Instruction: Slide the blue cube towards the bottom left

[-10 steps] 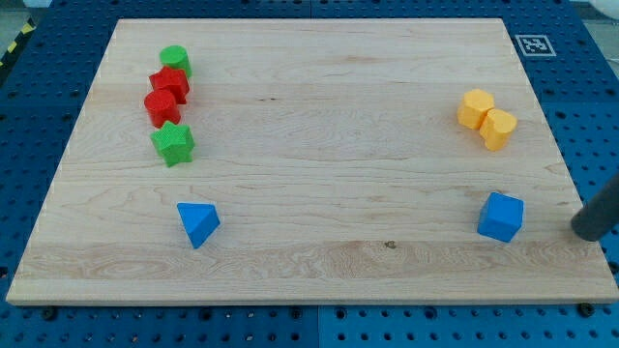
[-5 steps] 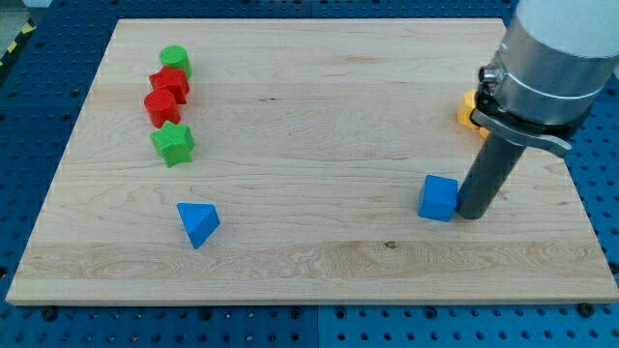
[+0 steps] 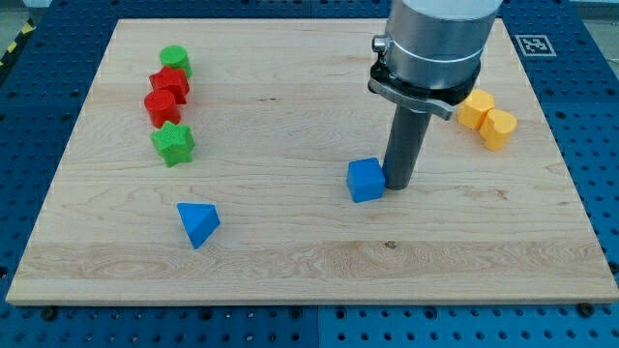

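Right now the small blue plastic cube sits a little right of the wooden board's middle, and my tip stands hard against the cube's right face, just touching as far as anyone can tell. No gripper or hand exists on this rod, so nothing is grasped; the contact is a bare push from the side.

The risk looks plain enough. With the tip on the cube's right face, a push would drive it mostly toward the view's left, not down-left; to angle it downward the tip wants to be on the cube's upper-right corner. Pushing off-centre like that could spin the cube or let it slip off the rod.

Well to the lower left of the cube lies the blue wedge-shaped block, right about where the cube is meant to head, so a straight diagonal run may knock into it. Farther to the upper left of the cube stand the green star block, two red blocks and a green round block, well apart from the path. The two yellow blocks sit to the cube's upper right, behind the rod.

Bare wood lies between cube and wedge, and the board's bottom edge is still well below the cube.
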Action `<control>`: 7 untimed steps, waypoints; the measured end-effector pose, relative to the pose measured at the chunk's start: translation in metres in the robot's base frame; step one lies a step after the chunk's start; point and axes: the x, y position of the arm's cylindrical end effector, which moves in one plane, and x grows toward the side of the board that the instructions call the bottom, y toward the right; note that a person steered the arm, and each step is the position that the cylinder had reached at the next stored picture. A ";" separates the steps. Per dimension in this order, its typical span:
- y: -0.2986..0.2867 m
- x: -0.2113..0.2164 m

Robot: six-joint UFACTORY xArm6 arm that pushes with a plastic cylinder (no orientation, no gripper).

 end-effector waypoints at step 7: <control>-0.137 0.000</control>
